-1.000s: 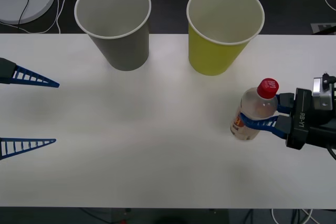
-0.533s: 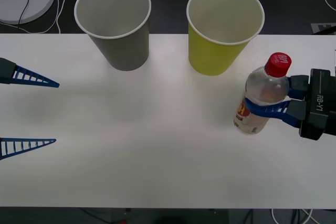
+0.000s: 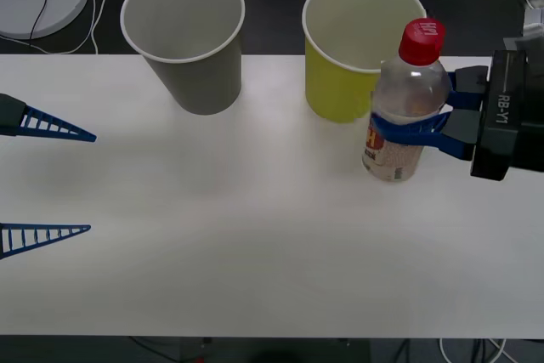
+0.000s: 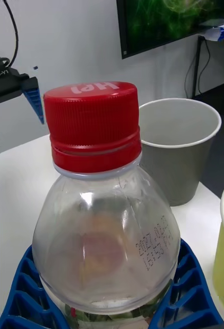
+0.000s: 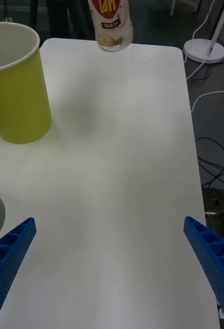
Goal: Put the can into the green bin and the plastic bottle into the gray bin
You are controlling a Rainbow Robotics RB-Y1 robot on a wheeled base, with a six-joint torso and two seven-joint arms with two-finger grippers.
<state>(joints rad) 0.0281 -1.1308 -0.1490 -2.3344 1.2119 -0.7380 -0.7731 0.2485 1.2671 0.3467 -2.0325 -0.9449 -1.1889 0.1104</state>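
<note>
The left gripper [image 3: 47, 180] waits at nine o'clock over the white tabletop [image 3: 238, 235], its blue fingers spread wide apart. At eleven o'clock stands the gray bin [image 3: 185, 36], and at one o'clock the green bin [image 3: 357, 44]. Just in front of the green bin's right side, overlapping it, the plastic bottle [image 3: 401, 112] hangs upright, clamped by the right gripper [image 3: 416, 121] at three o'clock. Its housing reads "RB-Y1"; the red cap reads "He!".
</note>
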